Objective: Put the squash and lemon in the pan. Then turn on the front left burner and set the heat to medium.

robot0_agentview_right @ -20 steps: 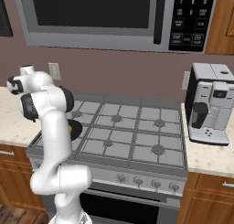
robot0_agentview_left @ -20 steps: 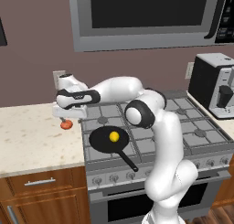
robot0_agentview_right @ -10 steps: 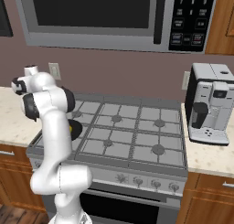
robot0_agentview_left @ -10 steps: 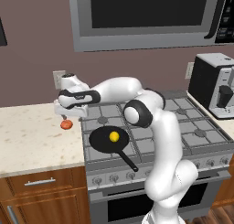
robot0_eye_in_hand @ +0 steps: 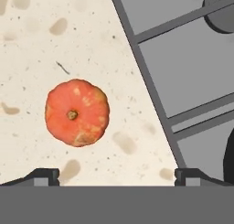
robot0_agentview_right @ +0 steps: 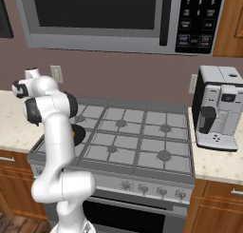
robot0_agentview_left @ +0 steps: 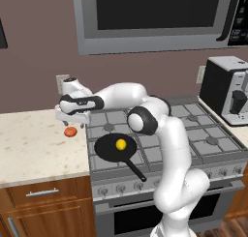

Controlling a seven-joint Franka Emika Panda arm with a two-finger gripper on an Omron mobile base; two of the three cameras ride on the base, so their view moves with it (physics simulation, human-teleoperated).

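The orange-red squash (robot0_eye_in_hand: 77, 112) lies on the speckled counter just left of the stove edge, and it shows as a small lump (robot0_agentview_left: 70, 131) under the hand. My gripper (robot0_eye_in_hand: 117, 176) hangs above it, open, its fingertips (robot0_eye_in_hand: 44, 174) spread wide, with the squash ahead and left of centre between them. From the left base, the gripper (robot0_agentview_left: 72, 119) sits right over the squash. The yellow lemon (robot0_agentview_left: 120, 144) rests in the black pan (robot0_agentview_left: 109, 150), whose handle points to the stove front. The pan covers the front left burner (robot0_agentview_left: 103, 171) and hides its cap.
The stove's raised grey grates (robot0_eye_in_hand: 183, 67) begin just right of the squash. Control knobs (robot0_agentview_left: 121, 186) line the stove front. A coffee machine (robot0_agentview_left: 227, 91) stands on the right counter. A microwave (robot0_agentview_left: 160, 18) hangs above. Bare counter (robot0_agentview_left: 29, 149) spreads to the left.
The hand has edged slightly to the left and back over the squash. Squash, lemon and pan stay where they were.
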